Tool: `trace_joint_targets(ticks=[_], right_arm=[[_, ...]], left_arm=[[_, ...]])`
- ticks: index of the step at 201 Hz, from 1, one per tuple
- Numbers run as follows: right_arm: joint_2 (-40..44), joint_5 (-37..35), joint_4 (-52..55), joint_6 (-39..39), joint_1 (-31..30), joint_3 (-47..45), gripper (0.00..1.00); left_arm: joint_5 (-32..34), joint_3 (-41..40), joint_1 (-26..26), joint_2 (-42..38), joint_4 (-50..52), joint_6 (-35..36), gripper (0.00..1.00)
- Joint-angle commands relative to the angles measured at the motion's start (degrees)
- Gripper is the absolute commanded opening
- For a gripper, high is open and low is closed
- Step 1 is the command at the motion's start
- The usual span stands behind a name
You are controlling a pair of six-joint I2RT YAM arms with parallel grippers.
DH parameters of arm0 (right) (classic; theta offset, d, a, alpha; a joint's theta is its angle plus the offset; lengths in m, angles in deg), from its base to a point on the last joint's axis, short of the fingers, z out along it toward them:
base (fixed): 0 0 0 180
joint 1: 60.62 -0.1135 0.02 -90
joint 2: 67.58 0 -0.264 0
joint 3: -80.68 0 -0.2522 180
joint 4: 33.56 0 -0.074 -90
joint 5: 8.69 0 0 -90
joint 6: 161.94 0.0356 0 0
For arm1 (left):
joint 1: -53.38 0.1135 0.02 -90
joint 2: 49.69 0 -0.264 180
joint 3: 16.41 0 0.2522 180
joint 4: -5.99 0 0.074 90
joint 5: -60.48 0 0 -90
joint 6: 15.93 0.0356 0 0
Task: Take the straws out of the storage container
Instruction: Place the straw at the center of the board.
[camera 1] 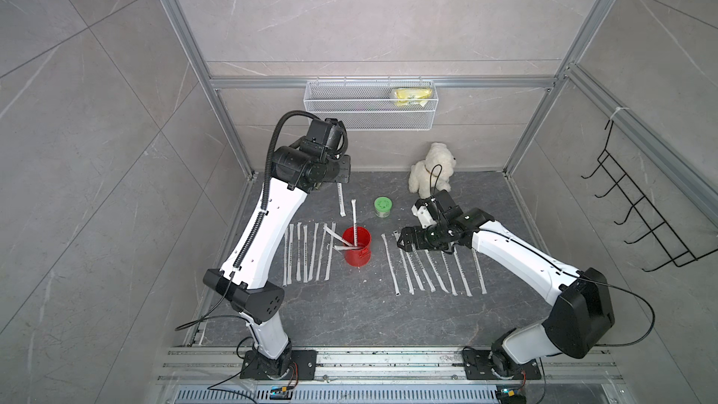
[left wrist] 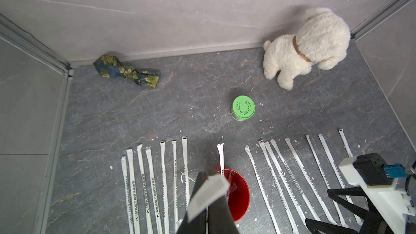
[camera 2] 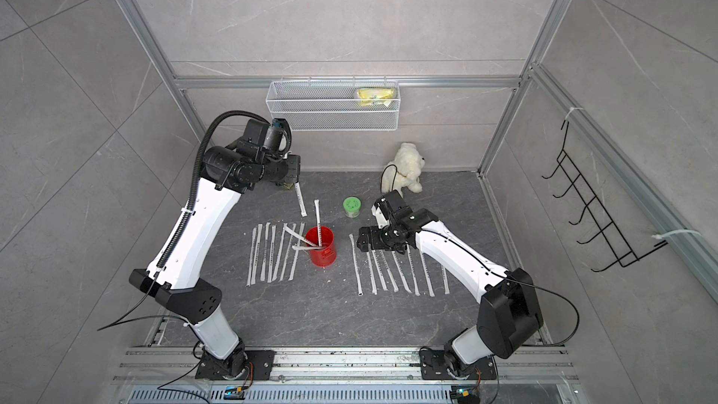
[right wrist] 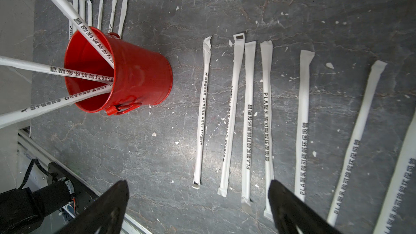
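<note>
Top views: I see the red can (camera 1: 356, 250) (camera 2: 321, 252) standing upright mid-table, with three straws (camera 1: 354, 223) poking out of it, one near vertical and two leaning toward the left row (camera 1: 307, 254) laid flat beside it. The right row (camera 1: 431, 266) lies flat on the can's other side. My left gripper (camera 1: 337, 181) (camera 2: 296, 182) is raised behind the left row, pinched shut on a held straw (camera 1: 341, 200) that hangs down from it. My right gripper (camera 1: 397, 239) sits low over the far ends of the right row, jaws spread wide and holding nothing. A green-lidded jar (camera 1: 384, 206), a plush dog (camera 1: 431, 169) and a wire basket (camera 1: 369, 110) are further back.

Left wrist: the left gripper (left wrist: 207, 173) clamps the held straw (left wrist: 210, 187) above the can (left wrist: 238, 194). A patterned cloth (left wrist: 126, 70) lies in the back corner.

Right wrist: the right gripper (right wrist: 198, 183) gapes over bare table and straw ends. The can (right wrist: 139, 75) is well apart from it.
</note>
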Motion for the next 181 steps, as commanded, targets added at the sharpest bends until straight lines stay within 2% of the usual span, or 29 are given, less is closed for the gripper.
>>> trace_joint_targets(ticks=[1, 49, 67, 92, 126, 181], right_arm=[[-0.91, 0.33, 0.56, -0.89, 0.23, 3.29, 1.00], [-0.19, -4.26, 0.04, -3.46, 0.24, 4.13, 1.00], [-0.12, -6.58, -1.35, -4.08, 0.24, 3.49, 1.00], [-2.49, -8.88, -1.27, -5.38, 0.22, 4.36, 1.00], [-6.31, -8.52, -2.08, -7.00, 0.30, 4.85, 1.00], [-12.42, -6.88, -4.38, -8.19, 0.33, 5.40, 1.00]], left_arm=[[4.17, 3.64, 3.19, -2.05, 3.35, 2.75, 0.03], [1.73, 4.02, 18.15, -0.55, 9.34, -1.23, 0.03], [3.38, 4.99, 22.05, 2.28, 12.84, -2.05, 0.03], [4.61, 8.60, 24.69, 8.06, 17.23, -1.40, 0.03], [7.31, 14.09, 26.85, 17.80, 23.73, 0.35, 0.02], [10.50, 7.12, 28.76, 25.20, 27.40, -0.07, 0.03]])
